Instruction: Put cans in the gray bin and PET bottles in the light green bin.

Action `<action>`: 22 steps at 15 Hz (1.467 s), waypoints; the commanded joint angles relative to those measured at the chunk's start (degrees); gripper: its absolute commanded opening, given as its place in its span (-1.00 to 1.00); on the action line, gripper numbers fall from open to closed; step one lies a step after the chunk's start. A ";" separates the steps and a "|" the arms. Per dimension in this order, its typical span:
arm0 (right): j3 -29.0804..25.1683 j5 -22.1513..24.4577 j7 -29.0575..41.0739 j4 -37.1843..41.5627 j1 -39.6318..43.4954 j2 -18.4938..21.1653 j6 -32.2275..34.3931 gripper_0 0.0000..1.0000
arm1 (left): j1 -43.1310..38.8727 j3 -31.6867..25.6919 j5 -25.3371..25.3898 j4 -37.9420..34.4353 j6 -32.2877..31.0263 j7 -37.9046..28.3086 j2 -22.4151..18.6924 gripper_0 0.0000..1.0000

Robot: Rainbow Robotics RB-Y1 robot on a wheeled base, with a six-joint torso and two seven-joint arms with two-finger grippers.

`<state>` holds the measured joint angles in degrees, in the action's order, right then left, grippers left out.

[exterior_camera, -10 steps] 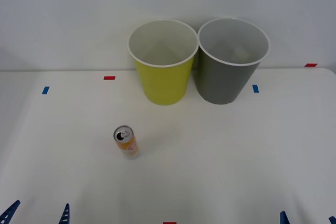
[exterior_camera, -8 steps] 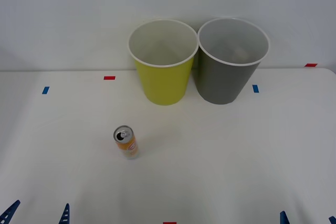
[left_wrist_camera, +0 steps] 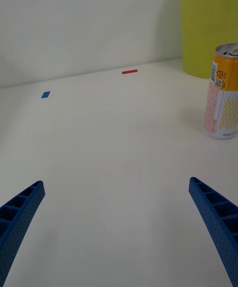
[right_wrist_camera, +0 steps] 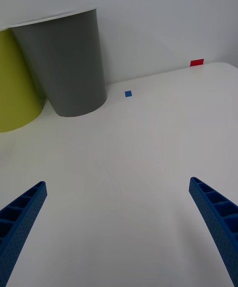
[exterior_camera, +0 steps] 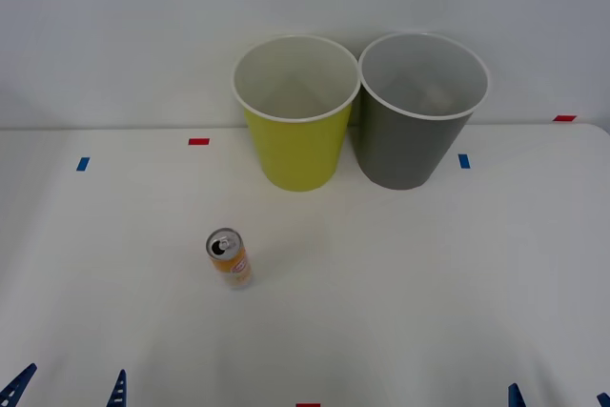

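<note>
A slim orange and white can (exterior_camera: 229, 258) stands upright on the white table, left of centre; it also appears in the left wrist view as the can (left_wrist_camera: 221, 98). The light green bin (exterior_camera: 296, 111) and the gray bin (exterior_camera: 419, 109) stand side by side at the back, touching. My left gripper (exterior_camera: 67, 390) is open at the front left edge, well short of the can, nothing between its fingers. My right gripper (exterior_camera: 560, 397) is open at the front right edge, with the gray bin (right_wrist_camera: 64, 64) far ahead of it. No PET bottles are in view.
Small red tape marks (exterior_camera: 198, 141) and blue tape marks (exterior_camera: 83, 164) dot the table. A pale wall rises right behind the bins. The table's right edge runs near the red mark (exterior_camera: 564, 118).
</note>
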<state>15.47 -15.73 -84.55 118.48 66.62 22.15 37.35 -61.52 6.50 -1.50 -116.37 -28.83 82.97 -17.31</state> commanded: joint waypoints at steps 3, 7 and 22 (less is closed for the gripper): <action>0.00 0.00 0.00 0.00 0.00 0.00 0.00 1.00 | 0.00 0.00 0.00 0.00 0.00 0.00 0.00 1.00; 0.00 0.00 0.00 0.00 0.00 0.00 0.00 1.00 | 0.00 0.00 0.00 0.00 0.00 0.00 0.00 1.00; 0.00 0.00 0.00 0.00 0.00 0.00 0.00 1.00 | 0.00 0.00 0.00 0.00 0.00 0.00 0.00 1.00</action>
<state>15.47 -15.73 -84.55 118.48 66.62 22.15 37.35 -61.52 6.50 -1.50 -116.37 -28.83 82.97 -17.31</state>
